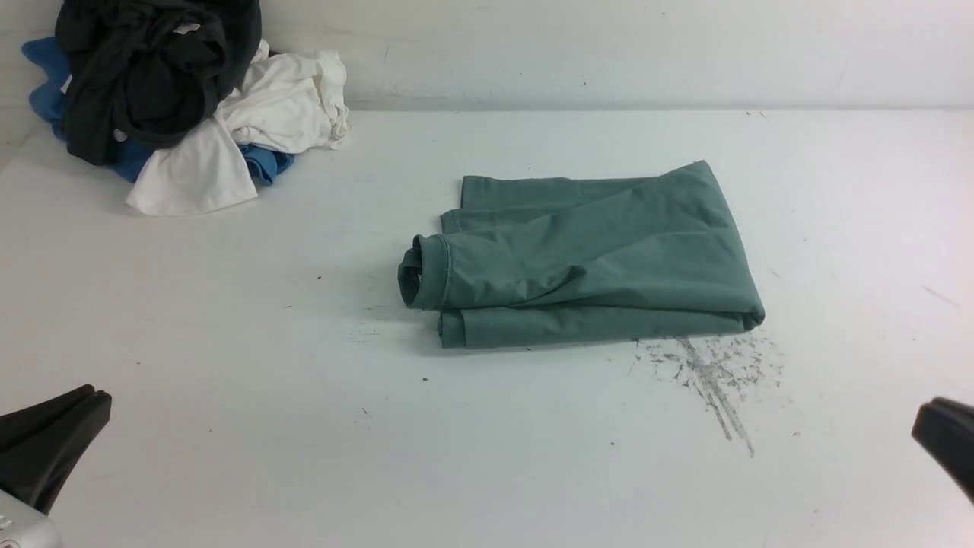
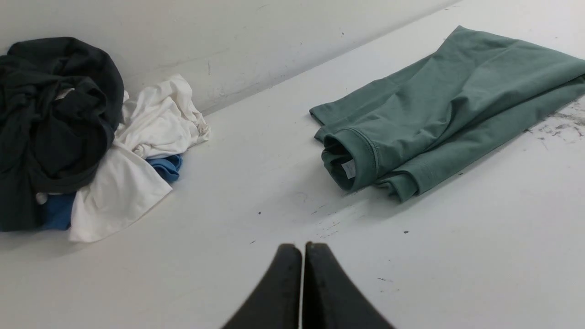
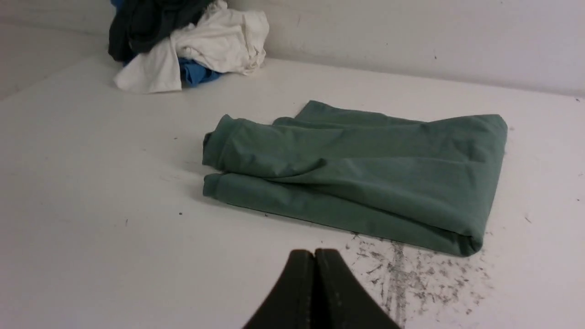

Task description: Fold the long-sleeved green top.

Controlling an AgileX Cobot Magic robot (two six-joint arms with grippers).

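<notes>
The green long-sleeved top (image 1: pixel 593 255) lies in the middle of the white table as a compact folded rectangle. Its neck opening faces left, and a white label shows inside it in the left wrist view (image 2: pixel 349 168). The same folded top fills the centre of the right wrist view (image 3: pixel 365 173). My left gripper (image 1: pixel 95 394) is raised at the near left, shut, with nothing between its fingers (image 2: pixel 302 249). My right gripper (image 1: pixel 924 422) sits at the near right edge, also shut and holding nothing (image 3: pixel 314 253). Both grippers are well clear of the top.
A heap of black (image 1: pixel 144 68), white (image 1: pixel 281 103) and blue (image 1: pixel 46 84) garments lies at the far left corner against the wall. Grey scuff marks (image 1: pixel 715 380) stain the table just in front of the top's right end.
</notes>
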